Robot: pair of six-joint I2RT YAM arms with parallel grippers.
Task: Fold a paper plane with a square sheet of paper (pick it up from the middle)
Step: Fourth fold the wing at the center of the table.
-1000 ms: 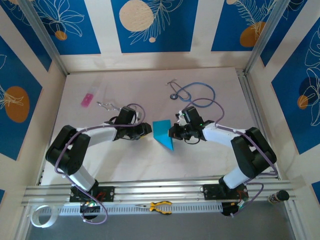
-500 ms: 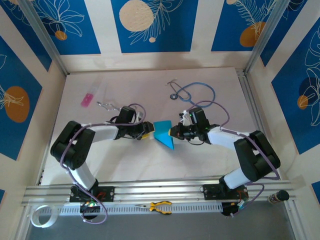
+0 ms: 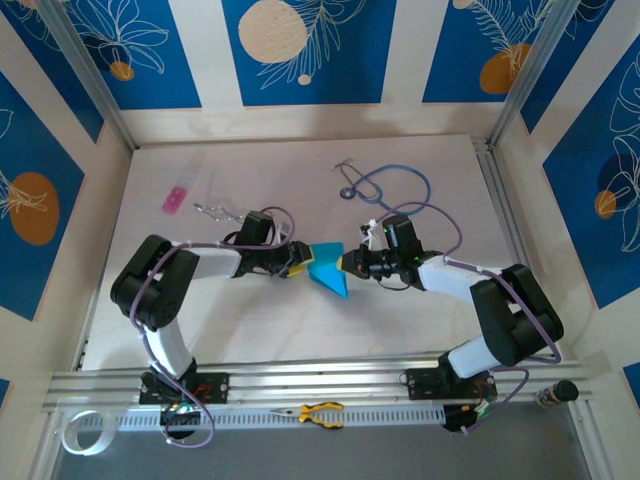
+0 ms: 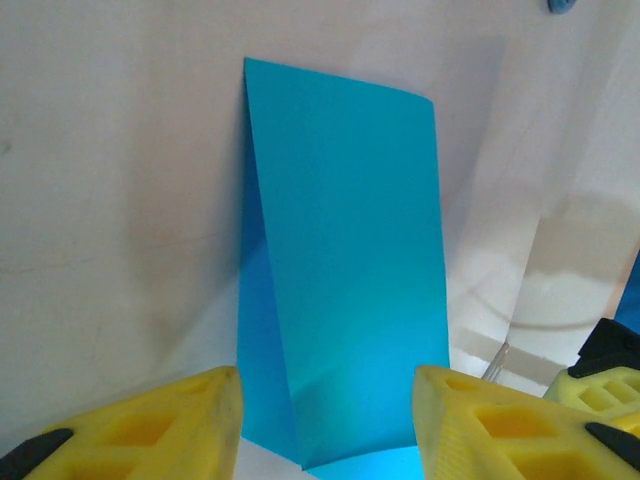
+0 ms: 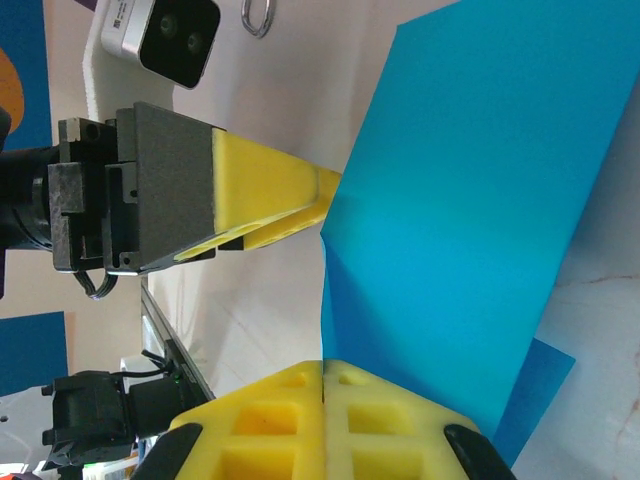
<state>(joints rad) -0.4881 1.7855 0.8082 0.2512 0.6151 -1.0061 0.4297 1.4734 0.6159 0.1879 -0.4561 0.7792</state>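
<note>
While right end effector [image 3: 347, 264] pinches the square sheet of paper [image 3: 327, 270], left end effector [image 3: 300, 263] gapes, stethoscope [image 3: 386, 187] well apart.

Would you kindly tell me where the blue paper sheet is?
In the top view, the blue sheet stands folded mid-table, pinched by the right gripper, with the left gripper open beside it.

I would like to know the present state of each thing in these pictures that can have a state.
Cyan-blue square sheet of paper: folded along a crease, not lying flat, between the two grippers.
Left gripper: open, one finger on either side of the paper.
Right gripper: shut, apparently pinching the paper's edge.
Blue-tubed stethoscope: lying loosely looped, untouched.
Small pink rectangle: lying flat, untouched.
</note>
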